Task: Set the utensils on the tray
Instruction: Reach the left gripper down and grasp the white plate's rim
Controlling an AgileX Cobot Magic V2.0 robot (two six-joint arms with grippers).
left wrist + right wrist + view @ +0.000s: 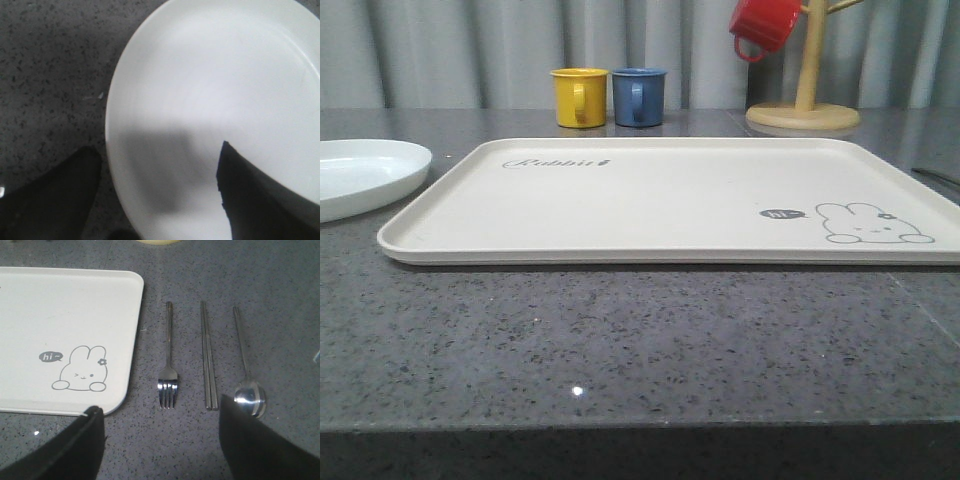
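Observation:
The cream tray (pixel 660 200) with the rabbit drawing lies bare in the middle of the grey counter; its corner also shows in the right wrist view as the tray (pixel 60 315). Beside that corner lie the fork (pixel 168 370), the pair of chopsticks (pixel 208 360) and the spoon (pixel 247 375), side by side on the counter. My right gripper (pixel 160 437) hangs open above the counter just short of the fork's tines. The white plate (pixel 360 175) sits left of the tray. My left gripper (pixel 157 187) is open low over the plate (pixel 215 90), its fingers straddling the rim.
A yellow mug (pixel 579 97) and a blue mug (pixel 639 96) stand behind the tray. A red mug (pixel 764 24) hangs on a wooden mug tree (pixel 804 108) at the back right. A curtain closes off the back.

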